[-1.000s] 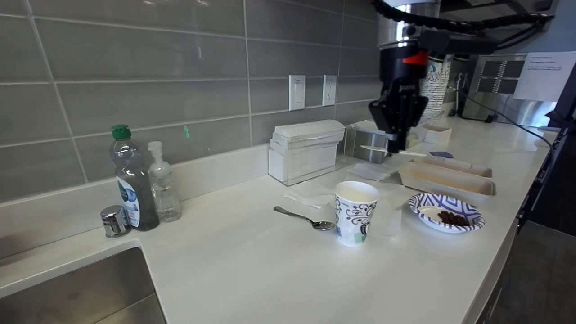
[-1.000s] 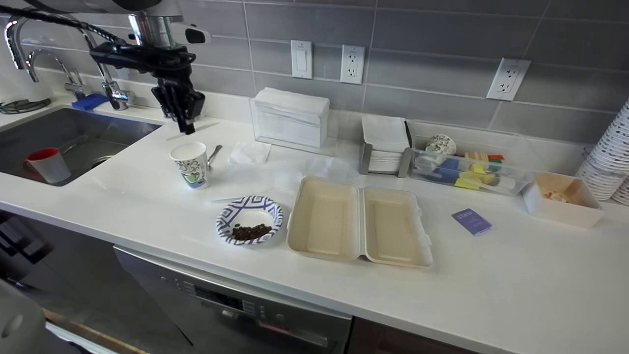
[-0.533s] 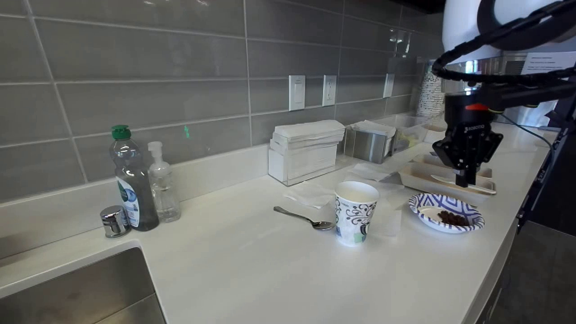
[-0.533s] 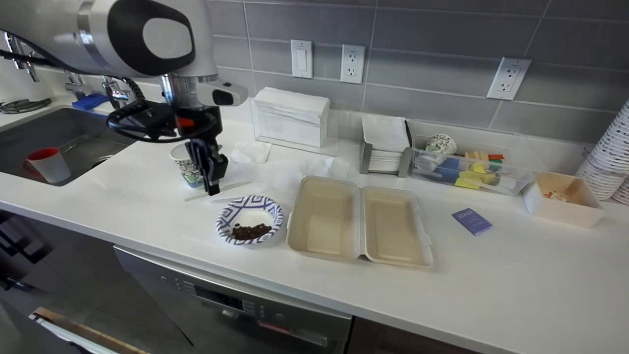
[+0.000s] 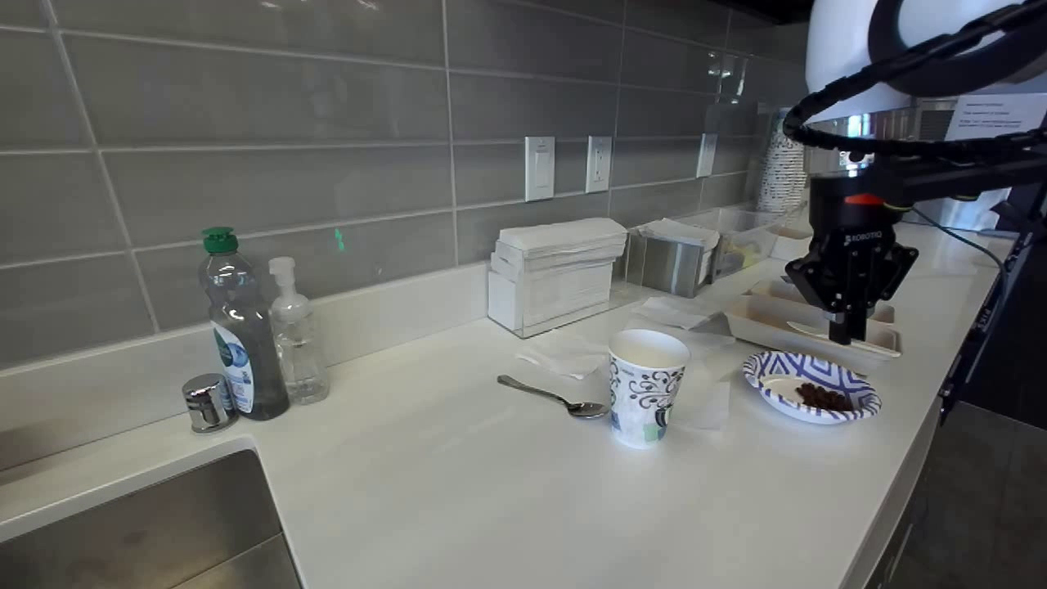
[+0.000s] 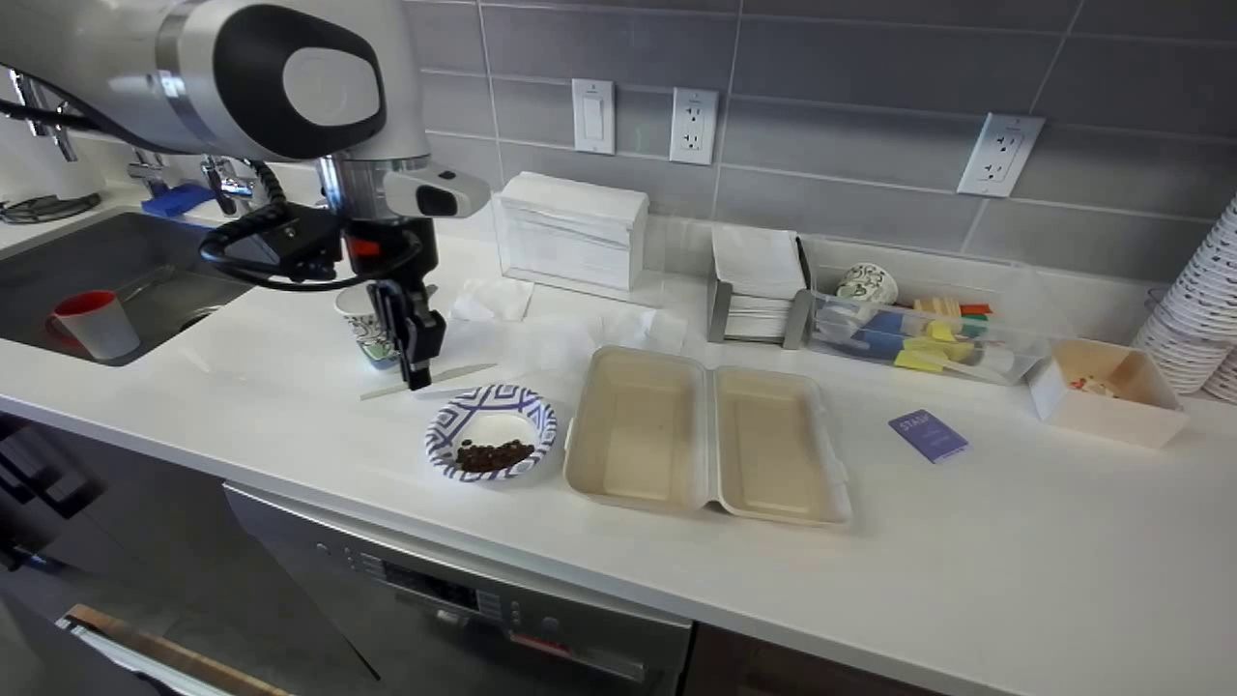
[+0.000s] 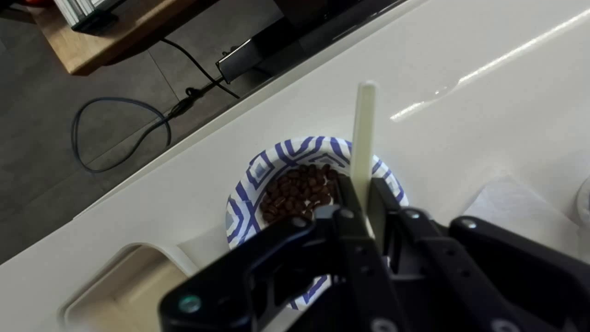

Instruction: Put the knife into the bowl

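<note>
Swung toward the bowl (image 7: 244, 214), the hand (image 6: 417, 377) pinches the knife (image 7: 363, 133), long axis pointing diagonally toward the counter edge (image 7: 221, 121).

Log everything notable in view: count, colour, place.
knife: 1, cream, held above counter
bowl: 1, blue and white, on counter
beans: many, brown, in bowl
spoon: 1, silver, on counter
cup: 1, patterned white, beside spoon
takeout box: 1, beige, beside bowl
napkin stacks: 2, white, by wall
bin: 1, clear, by wall
packet: 1, purple, on counter
sink: 1, grey, in counter
mug: 1, white and red, in sink
bottles: 2, green and white tops, near sink
tool: 1, black, gripping knife
arm: 1, white and black, above counter
</note>
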